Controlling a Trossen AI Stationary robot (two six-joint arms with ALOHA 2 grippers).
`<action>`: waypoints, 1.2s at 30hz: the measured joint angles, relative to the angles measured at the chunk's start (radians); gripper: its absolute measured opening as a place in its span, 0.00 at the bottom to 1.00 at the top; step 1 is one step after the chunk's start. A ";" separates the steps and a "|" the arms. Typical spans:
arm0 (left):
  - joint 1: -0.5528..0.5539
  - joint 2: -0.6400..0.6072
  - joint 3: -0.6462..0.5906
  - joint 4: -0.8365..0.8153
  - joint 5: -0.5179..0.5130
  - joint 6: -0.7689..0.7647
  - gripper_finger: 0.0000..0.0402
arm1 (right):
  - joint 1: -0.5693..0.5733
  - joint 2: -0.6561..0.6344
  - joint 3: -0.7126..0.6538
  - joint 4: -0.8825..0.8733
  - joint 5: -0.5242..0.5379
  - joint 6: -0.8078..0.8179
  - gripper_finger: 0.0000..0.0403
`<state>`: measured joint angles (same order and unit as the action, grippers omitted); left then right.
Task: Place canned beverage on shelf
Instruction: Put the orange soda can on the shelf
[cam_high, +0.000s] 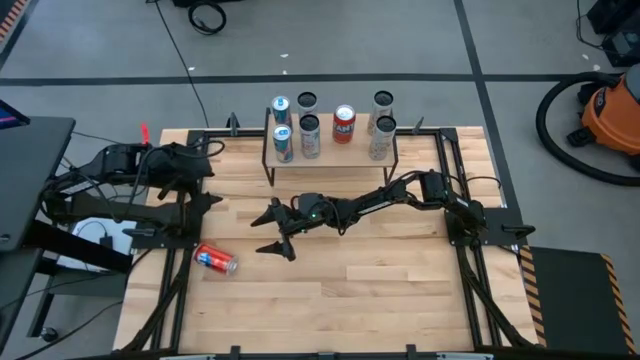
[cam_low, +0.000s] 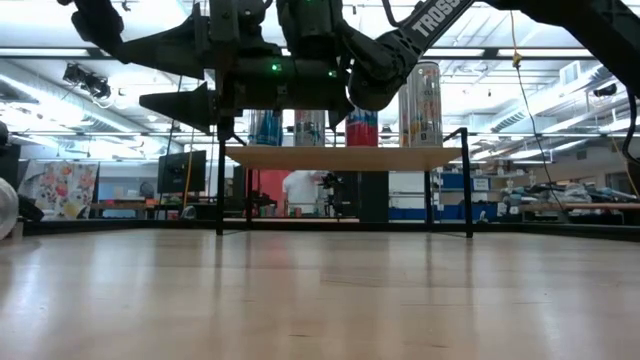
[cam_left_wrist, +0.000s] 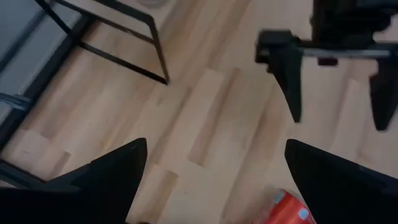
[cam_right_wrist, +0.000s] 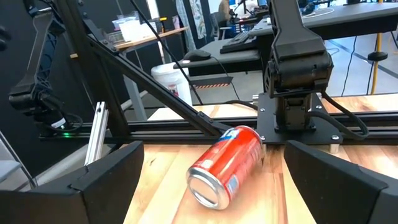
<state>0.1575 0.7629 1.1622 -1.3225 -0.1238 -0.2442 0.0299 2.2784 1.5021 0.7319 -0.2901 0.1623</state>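
A red can (cam_high: 215, 260) lies on its side on the tabletop, toward the near left. It also shows in the right wrist view (cam_right_wrist: 227, 165), its top end facing the camera. The shelf (cam_high: 330, 152), a light-wood board on black legs, stands at the far middle with several upright cans (cam_high: 344, 124) on it. My right gripper (cam_high: 272, 232) is open and empty, held above the table at mid-table. It points toward the red can, a short way to the can's right. My left gripper (cam_high: 208, 178) is open and empty at the left, on the far side of the red can.
A black metal frame (cam_high: 455, 180) runs along the table's edges. The left arm's base (cam_right_wrist: 298, 74) stands just beyond the red can. Bare wood (cam_high: 380, 290) lies between the shelf and the table's near edge. An orange vacuum (cam_high: 605, 110) stands on the floor at the far right.
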 joint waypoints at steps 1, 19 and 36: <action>0.000 0.003 0.000 0.009 -0.015 0.002 0.98 | 0.000 0.000 0.000 0.000 0.000 0.000 0.99; 0.000 0.004 0.001 0.064 -0.031 -0.049 0.98 | 0.000 0.000 0.000 0.016 0.000 0.000 0.99; -0.075 0.130 0.000 -0.100 0.151 -0.043 0.98 | -0.002 0.000 0.000 0.067 0.000 0.000 0.99</action>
<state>0.0828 0.8931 1.1622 -1.4230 0.0267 -0.2870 0.0283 2.2782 1.5017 0.7988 -0.2901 0.1619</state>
